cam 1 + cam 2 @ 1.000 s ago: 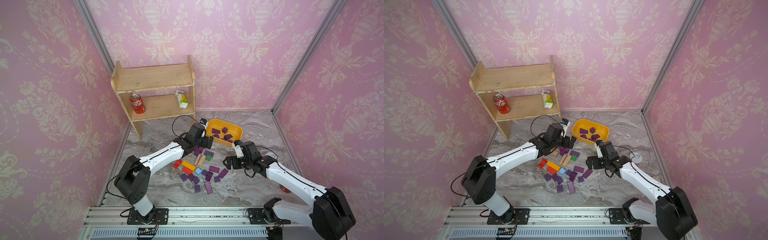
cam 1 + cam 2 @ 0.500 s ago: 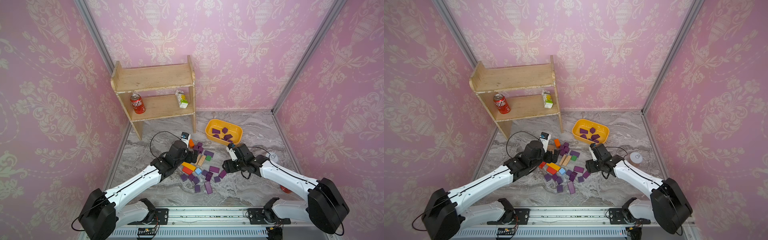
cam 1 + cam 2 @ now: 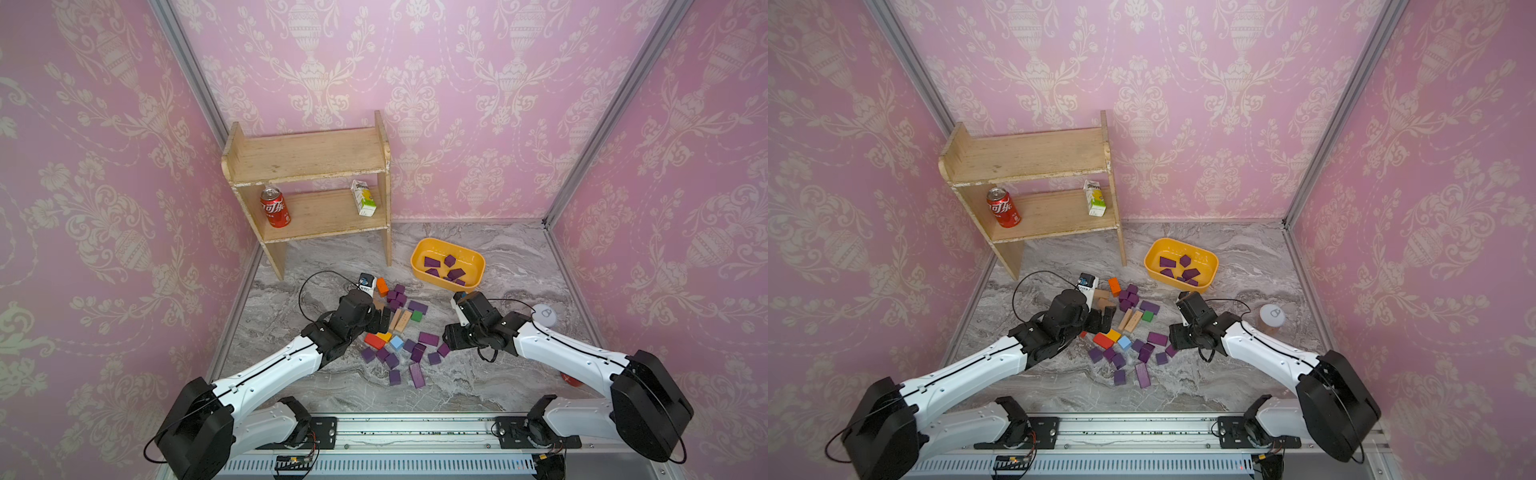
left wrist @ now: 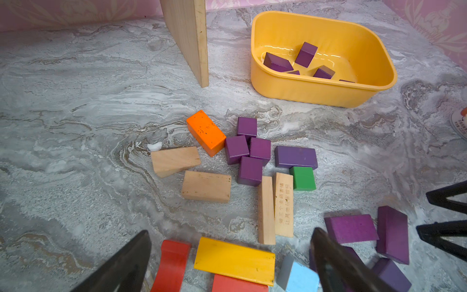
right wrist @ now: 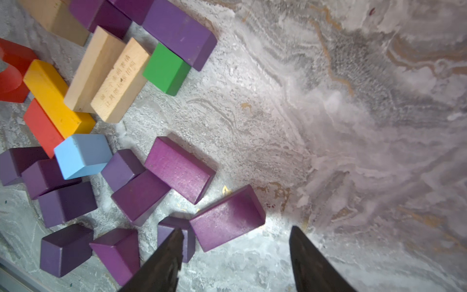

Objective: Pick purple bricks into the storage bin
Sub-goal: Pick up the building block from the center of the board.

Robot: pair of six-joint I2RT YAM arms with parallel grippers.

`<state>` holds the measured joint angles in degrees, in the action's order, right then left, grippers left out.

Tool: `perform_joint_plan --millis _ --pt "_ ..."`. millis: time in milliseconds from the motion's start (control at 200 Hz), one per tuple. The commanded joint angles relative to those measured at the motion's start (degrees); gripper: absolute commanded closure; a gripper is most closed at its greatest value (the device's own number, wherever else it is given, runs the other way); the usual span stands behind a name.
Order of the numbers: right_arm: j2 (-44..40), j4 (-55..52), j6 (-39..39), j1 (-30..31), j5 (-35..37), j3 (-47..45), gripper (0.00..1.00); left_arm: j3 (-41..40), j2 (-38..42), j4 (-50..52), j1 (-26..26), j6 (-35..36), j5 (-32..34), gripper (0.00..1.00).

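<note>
Two grippers: right gripper (image 5: 235, 231) and left gripper (image 4: 231, 231) are both seen with fingers apart, nothing clamped.
Brick (image 5: 227, 217): laid flat on the floor (image 5: 353, 126) just ahead of the right fingertips.
Long axis: slanted, nearly across the gap between those fingers; a wrist turn is judged helpful.
Nearer arm: right.
Bin (image 3: 436, 248): well beyond the pile (image 3: 399, 328), several bricks (image 3: 449, 261) inside; many more are left on the floor.

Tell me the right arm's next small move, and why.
Probably ease the right gripper slightly forward and down, then close. Its jaws stand apart, and the purple bar lies flat, only partly between them and not yet gripped.
</note>
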<state>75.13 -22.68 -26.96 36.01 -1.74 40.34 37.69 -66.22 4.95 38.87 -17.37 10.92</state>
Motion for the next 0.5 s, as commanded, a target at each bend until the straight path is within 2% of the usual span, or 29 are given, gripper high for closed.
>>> perform_joint_plan --millis 0,210,320,495 --pt "1.0 -0.7 -4.7 0.8 2.0 -1.6 0.32 1.4 -0.9 -1.5 0.3 2.6 1.0 0.01" --pt "2.7 0.0 -7.0 1.6 2.2 -1.8 0.33 1.2 -1.7 -2.4 0.3 3.7 1.6 0.01" --pt "4.4 0.3 -7.0 2.1 1.7 -1.4 0.42 0.8 -1.8 -3.1 0.3 4.0 1.6 0.01" --pt "6.7 1.8 -9.2 2.9 0.9 -1.0 0.44 0.5 -1.9 -3.5 0.3 4.3 1.5 0.01"
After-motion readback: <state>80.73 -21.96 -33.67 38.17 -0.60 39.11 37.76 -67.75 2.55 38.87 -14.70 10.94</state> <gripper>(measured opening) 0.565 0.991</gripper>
